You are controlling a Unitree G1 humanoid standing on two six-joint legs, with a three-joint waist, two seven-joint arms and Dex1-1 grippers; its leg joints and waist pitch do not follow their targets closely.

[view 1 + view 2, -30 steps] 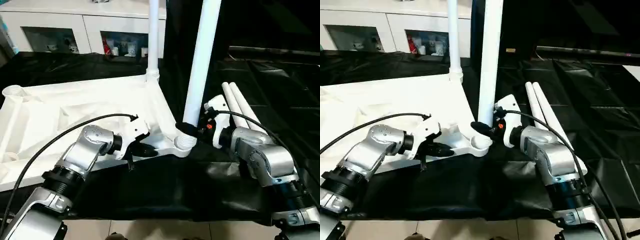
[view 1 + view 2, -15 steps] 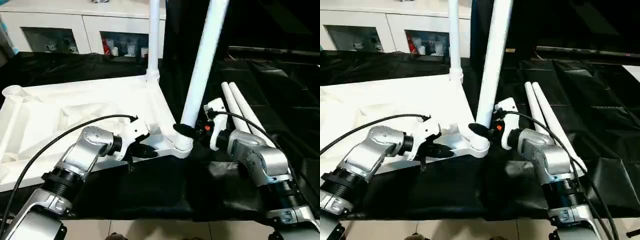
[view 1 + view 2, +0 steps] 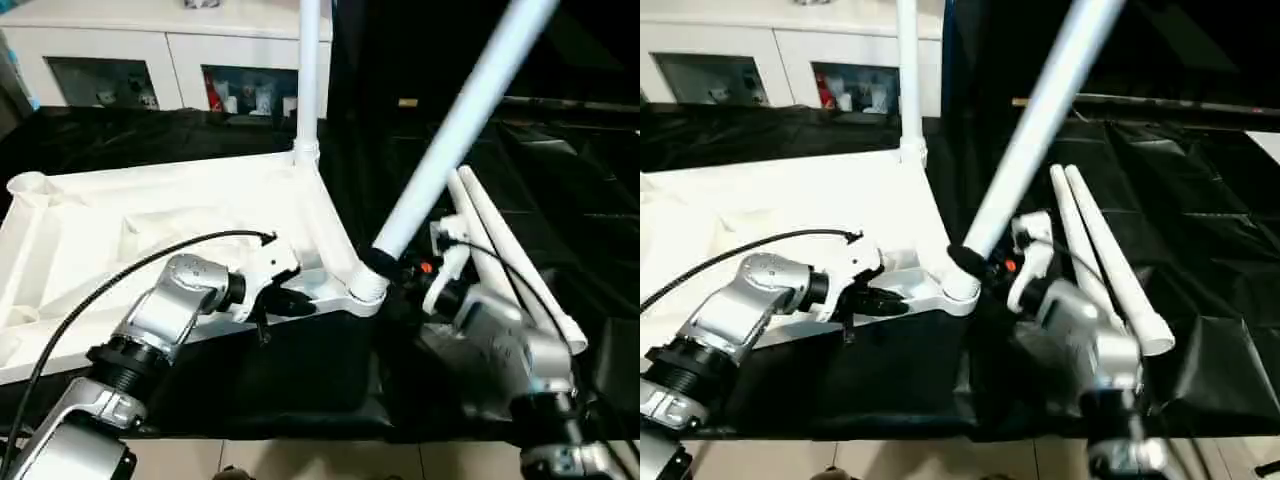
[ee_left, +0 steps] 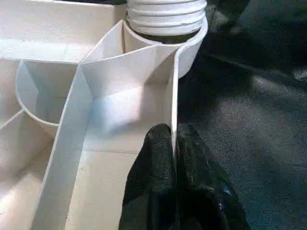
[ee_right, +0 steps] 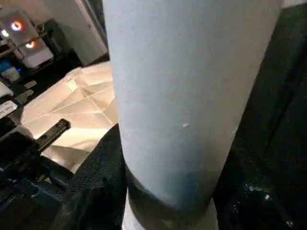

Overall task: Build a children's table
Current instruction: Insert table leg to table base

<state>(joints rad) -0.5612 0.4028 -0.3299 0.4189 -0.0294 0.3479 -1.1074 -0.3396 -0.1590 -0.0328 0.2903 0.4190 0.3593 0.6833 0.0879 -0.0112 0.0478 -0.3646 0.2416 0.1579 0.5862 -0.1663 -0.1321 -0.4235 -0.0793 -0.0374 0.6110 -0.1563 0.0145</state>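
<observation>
Over the last second our right gripper [image 3: 385, 262], clamped on the leg [image 3: 450, 135], has tipped it from near upright toward the upper right, its foot at the tabletop's [image 3: 150, 215] near corner socket [image 3: 366, 287]. So seating looks unfinished. Our left gripper [image 4: 174, 143] pinches the tabletop's rim at centre frame.

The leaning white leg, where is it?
The leaning leg has its foot at the tabletop's near right corner socket, gripped by the right gripper, tilting right above the two spare legs.

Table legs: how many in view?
4. One upright in the far corner socket, one tilted at the near socket in the right pincer, two loose lying alongside.
</observation>
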